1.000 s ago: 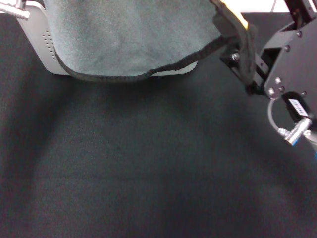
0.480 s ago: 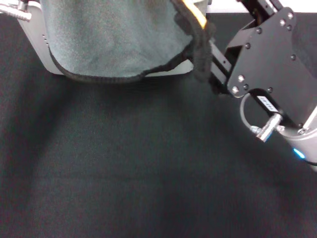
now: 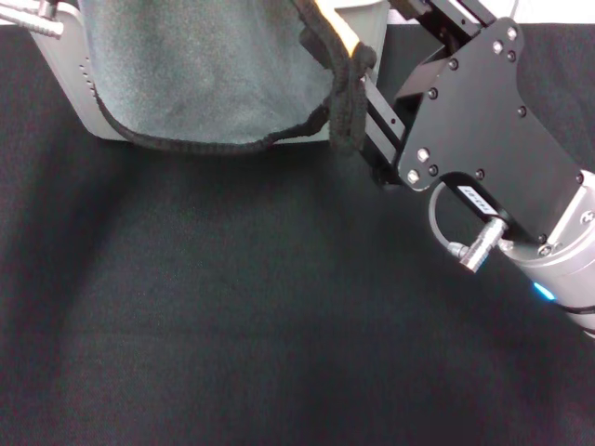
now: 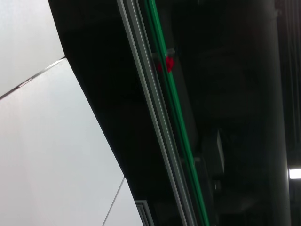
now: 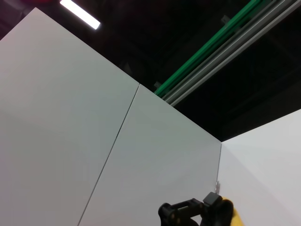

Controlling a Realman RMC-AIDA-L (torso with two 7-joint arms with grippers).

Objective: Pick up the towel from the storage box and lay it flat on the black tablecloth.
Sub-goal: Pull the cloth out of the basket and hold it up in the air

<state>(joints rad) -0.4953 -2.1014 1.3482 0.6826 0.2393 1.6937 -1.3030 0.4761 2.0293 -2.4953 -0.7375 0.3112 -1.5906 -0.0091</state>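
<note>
The right end effector (image 3: pixel 358 79) is still part open at a bunched corner of the towel (image 3: pixel 204 74), with the black stitched edging wadded around its tip and a sliver of the yellow face showing just above it. From that corner the towel spreads away toward the robot's left, grey-teal face up, draped over the box (image 3: pixel 79 93). Its lower hem sags in a curve over the box's front rim and hangs just above the tablecloth (image 3: pixel 260 316).

Only the box's perforated left wall and a strip of pale rim near the end effector show; the towel covers the inside, so what else lies in it cannot be told. The box stands on the tablecloth, beside and behind the end effector, and the tablecloth fills the whole near ground below it.

In the right wrist view a bit of yellow towel and black edging (image 5: pixel 207 213) shows against pale wall panels.

Of the left arm only a metal fitting (image 3: pixel 33 19) shows, beyond the box's far-left corner; whether its end effector is open or closed cannot be told.
</note>
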